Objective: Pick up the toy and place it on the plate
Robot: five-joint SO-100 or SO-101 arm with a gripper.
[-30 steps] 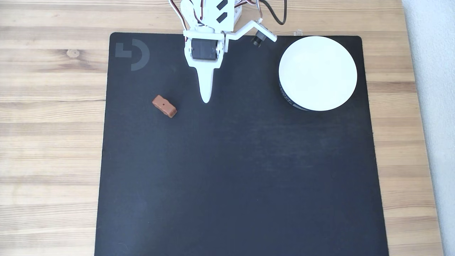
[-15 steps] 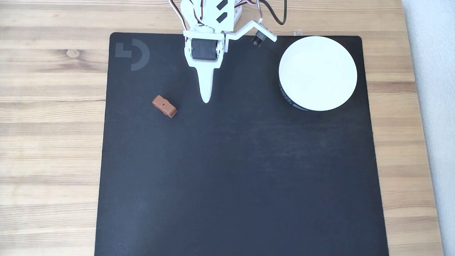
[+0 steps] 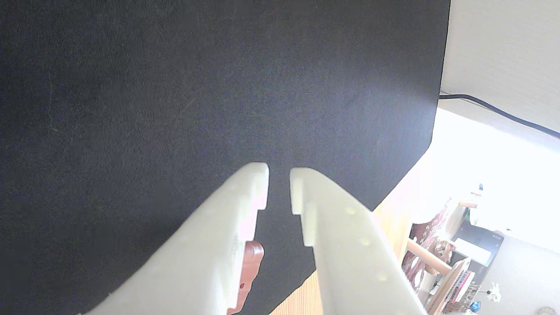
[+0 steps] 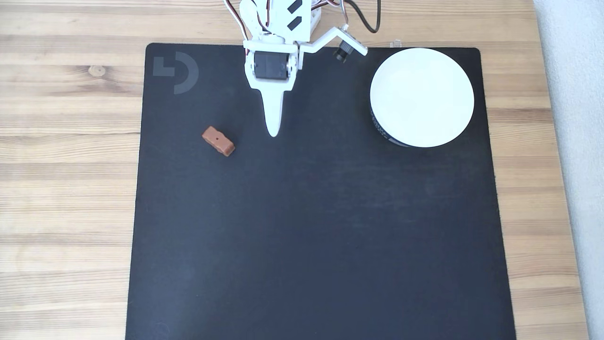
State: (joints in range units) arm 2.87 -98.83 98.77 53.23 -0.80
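From where I sat, the fixed view showed my arm (image 4: pixel 278 28) reaching in from the top edge, over the upper middle of the black mat (image 4: pixel 321 226). Its white wrist block pointed down the picture and tapered to a single narrow tip, the gripper (image 4: pixel 273 132), above bare mat. In that view the two fingers overlapped, so I could not judge the gap from there.

The wrist view settled it. The jaws (image 3: pixel 279 179) stood slightly apart, a narrow slit of dark mat showing between the two white fingers (image 3: pixel 245 197), and nothing was held between them. The tips touched nothing I could see.

The toy (image 4: pixel 218 141), a small reddish-brown block with a tiny dark dot, lay on the mat to the left of the gripper tip in the fixed view, near it but clearly apart, tilted diagonally. In the wrist view part of it (image 3: pixel 248 271) peeked out from behind the left finger, low in the picture.

The plate (image 4: pixel 422 97), white with a dark band around its outside, sat on the mat's upper right corner, well apart from the toy. The mat lay on a wooden bench (image 4: pixel 66 189).
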